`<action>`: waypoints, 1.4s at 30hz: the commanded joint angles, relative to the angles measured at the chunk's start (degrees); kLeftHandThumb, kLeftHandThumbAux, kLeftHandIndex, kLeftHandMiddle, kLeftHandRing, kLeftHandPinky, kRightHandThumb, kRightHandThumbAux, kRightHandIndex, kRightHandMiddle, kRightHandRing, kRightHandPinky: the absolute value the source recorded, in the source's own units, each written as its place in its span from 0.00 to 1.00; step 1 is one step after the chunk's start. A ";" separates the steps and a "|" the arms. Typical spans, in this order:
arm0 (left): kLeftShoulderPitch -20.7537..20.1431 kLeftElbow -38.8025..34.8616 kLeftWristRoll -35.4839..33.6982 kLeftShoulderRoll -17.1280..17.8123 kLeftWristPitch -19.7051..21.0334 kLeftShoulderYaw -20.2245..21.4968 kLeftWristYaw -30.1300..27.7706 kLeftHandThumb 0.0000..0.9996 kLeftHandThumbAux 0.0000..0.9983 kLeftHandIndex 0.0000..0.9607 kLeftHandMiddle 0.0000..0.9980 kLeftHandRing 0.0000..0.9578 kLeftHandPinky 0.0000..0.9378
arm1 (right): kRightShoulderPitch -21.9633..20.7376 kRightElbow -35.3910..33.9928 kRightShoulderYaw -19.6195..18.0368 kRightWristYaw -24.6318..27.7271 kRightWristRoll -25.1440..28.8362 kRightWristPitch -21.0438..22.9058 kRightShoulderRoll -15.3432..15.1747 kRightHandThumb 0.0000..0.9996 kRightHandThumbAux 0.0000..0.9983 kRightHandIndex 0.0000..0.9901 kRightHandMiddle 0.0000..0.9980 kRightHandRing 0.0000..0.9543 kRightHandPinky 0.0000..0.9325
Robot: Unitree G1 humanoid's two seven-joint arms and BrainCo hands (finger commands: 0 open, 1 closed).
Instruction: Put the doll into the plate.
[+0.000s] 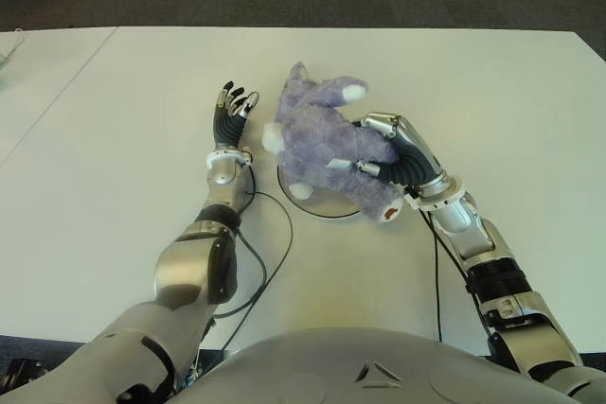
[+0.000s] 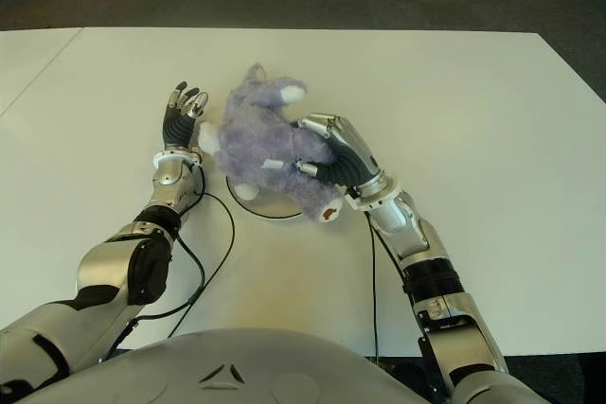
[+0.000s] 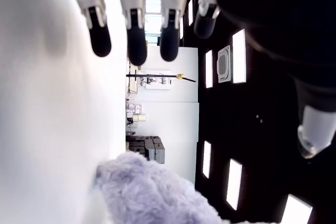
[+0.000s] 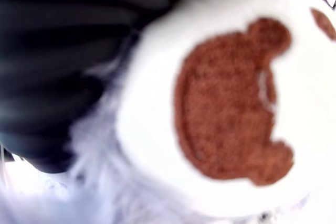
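A purple plush doll (image 1: 317, 130) with white paws lies across a round white plate (image 1: 327, 207), hiding most of it. My right hand (image 1: 367, 147) is on the doll's right side, its fingers and thumb closed around the body. The right wrist view is filled by a white paw with a brown pad (image 4: 231, 108). My left hand (image 1: 235, 103) stands just left of the doll with fingers (image 3: 131, 30) straight and spread, holding nothing. Purple fur (image 3: 152, 192) shows close to that palm.
The white table (image 1: 492, 92) spreads wide on both sides, and a second table (image 1: 38, 73) joins it at the far left. A black cable (image 1: 270, 253) loops on the tabletop near the plate's front left. Dark carpet lies beyond the far edge.
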 commanded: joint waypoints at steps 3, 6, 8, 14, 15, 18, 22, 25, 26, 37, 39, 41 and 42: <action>11.18 7.80 -0.44 -3.44 6.80 0.34 0.48 0.00 0.53 0.11 0.17 0.18 0.19 | 3.43 -1.94 1.36 2.45 -2.41 6.00 0.66 0.70 0.72 0.44 0.88 0.93 0.95; 11.28 7.80 -0.22 -3.41 6.86 0.14 0.70 0.00 0.53 0.11 0.18 0.19 0.21 | 4.15 -1.89 1.65 1.68 -3.62 7.04 1.21 0.70 0.72 0.44 0.88 0.93 0.95; 11.21 7.78 0.02 -3.41 7.12 -0.12 1.15 0.00 0.53 0.11 0.18 0.19 0.21 | 4.77 -0.44 2.10 0.77 -4.43 6.77 1.39 0.70 0.72 0.44 0.88 0.93 0.95; 11.03 7.71 -0.47 -3.54 6.88 0.26 0.59 0.00 0.55 0.11 0.18 0.20 0.21 | 7.81 4.76 4.63 -1.02 -6.23 5.80 1.52 0.70 0.72 0.44 0.88 0.92 0.95; 11.01 7.70 -0.54 -3.57 6.90 0.32 0.49 0.00 0.55 0.11 0.18 0.20 0.21 | 8.06 4.83 4.88 -0.87 -6.13 5.91 1.48 0.70 0.72 0.44 0.88 0.92 0.95; 10.95 7.71 -0.57 -3.56 7.08 0.34 0.48 0.00 0.55 0.11 0.18 0.20 0.20 | 8.56 5.03 5.37 -0.70 -5.85 5.92 1.43 0.70 0.72 0.44 0.88 0.92 0.95; 10.93 7.78 0.20 -3.31 8.05 -0.35 1.39 0.00 0.55 0.11 0.19 0.21 0.21 | 8.92 5.45 6.09 0.93 -3.75 5.79 1.39 0.70 0.72 0.44 0.88 0.92 0.94; 10.98 7.82 0.77 -3.22 8.21 -0.84 2.09 0.00 0.55 0.11 0.19 0.21 0.22 | 8.77 5.72 6.67 3.15 -1.43 6.06 1.16 0.70 0.72 0.44 0.88 0.92 0.94; 11.00 7.83 1.07 -3.18 8.24 -1.10 2.49 0.00 0.56 0.12 0.20 0.21 0.22 | 8.68 5.90 6.97 4.45 -0.17 6.22 1.04 0.70 0.72 0.44 0.87 0.91 0.93; 10.64 7.75 1.61 -3.29 8.10 -1.53 3.03 0.00 0.57 0.12 0.19 0.21 0.22 | 8.13 8.39 8.87 12.07 5.12 6.96 -0.20 0.69 0.72 0.43 0.80 0.86 0.89; 10.73 7.79 1.58 -3.23 8.06 -1.43 2.89 0.00 0.57 0.12 0.20 0.22 0.22 | 8.04 8.75 8.99 12.31 5.13 7.19 -0.20 0.68 0.72 0.42 0.80 0.87 0.91; 10.88 7.78 1.54 -3.21 7.76 -1.37 2.66 0.00 0.56 0.11 0.19 0.21 0.20 | 7.93 8.99 9.11 12.48 4.85 7.65 -0.28 0.68 0.73 0.42 0.81 0.88 0.92; 10.92 7.76 1.45 -3.22 7.53 -1.29 2.48 0.00 0.56 0.11 0.19 0.21 0.20 | 7.84 9.12 9.17 12.61 4.80 7.91 -0.29 0.68 0.73 0.42 0.81 0.88 0.92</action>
